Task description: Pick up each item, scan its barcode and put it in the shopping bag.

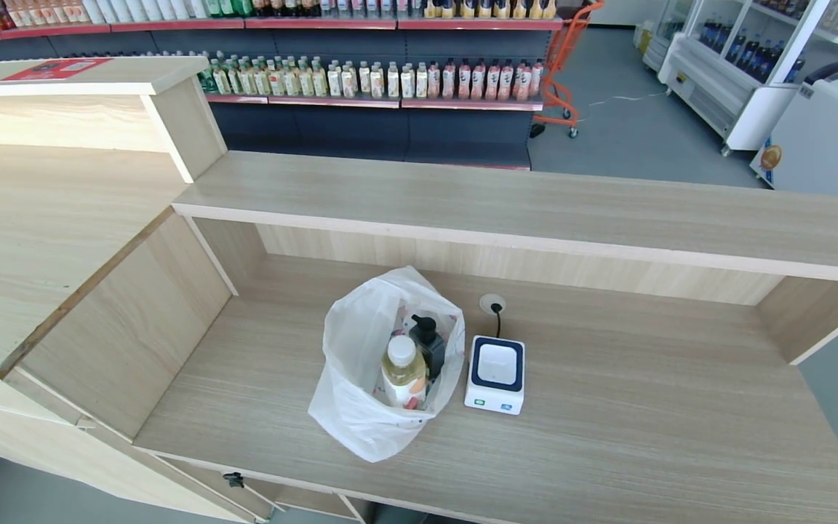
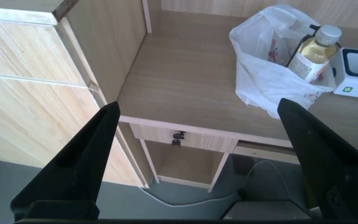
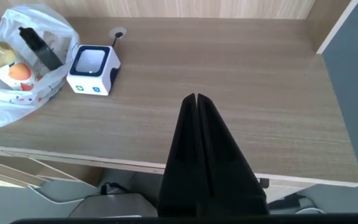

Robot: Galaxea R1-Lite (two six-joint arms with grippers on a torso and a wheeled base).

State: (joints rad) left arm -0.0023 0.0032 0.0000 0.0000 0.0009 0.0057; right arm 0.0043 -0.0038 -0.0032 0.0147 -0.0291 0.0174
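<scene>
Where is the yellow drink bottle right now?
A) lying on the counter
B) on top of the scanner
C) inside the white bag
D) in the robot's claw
C: the bottle stands upright inside the white bag, with the scanner next to the bag.

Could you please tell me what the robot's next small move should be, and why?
Probably just retract both arms. The items I can see, the bottle and the pump dispenser, already stand inside the shopping bag beside the scanner; the left gripper is open and empty, the right gripper shut on nothing.
</scene>
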